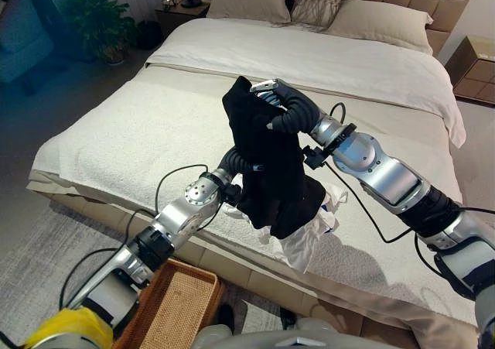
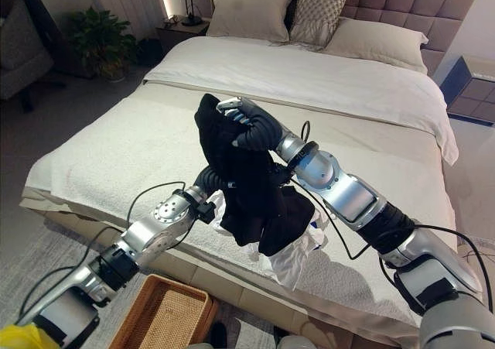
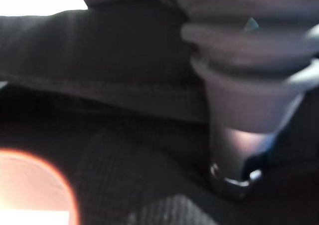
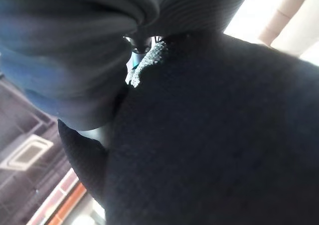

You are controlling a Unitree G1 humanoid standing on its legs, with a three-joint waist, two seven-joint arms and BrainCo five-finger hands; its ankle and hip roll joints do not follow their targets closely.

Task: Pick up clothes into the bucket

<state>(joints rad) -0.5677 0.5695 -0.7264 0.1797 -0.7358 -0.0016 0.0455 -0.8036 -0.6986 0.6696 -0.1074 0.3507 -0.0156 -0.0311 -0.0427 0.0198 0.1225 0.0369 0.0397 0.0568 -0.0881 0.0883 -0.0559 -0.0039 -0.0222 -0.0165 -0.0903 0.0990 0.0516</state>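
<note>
Right hand [image 1: 271, 94] curled over top of black garment [image 1: 271, 171], lifted clear above bed [image 1: 139, 124]. Left hand buried beneath cloth, finger state not discernible. White garment [image 1: 305, 244] lying under it at mattress edge. Step: lift. Next, probably: set back down on bed, release.

We see a plain black cloth garment [image 1: 267, 159], a white crumpled cloth [image 1: 305, 244], a tan woven wicker basket [image 1: 174, 306] (honey-brown weave).
</note>
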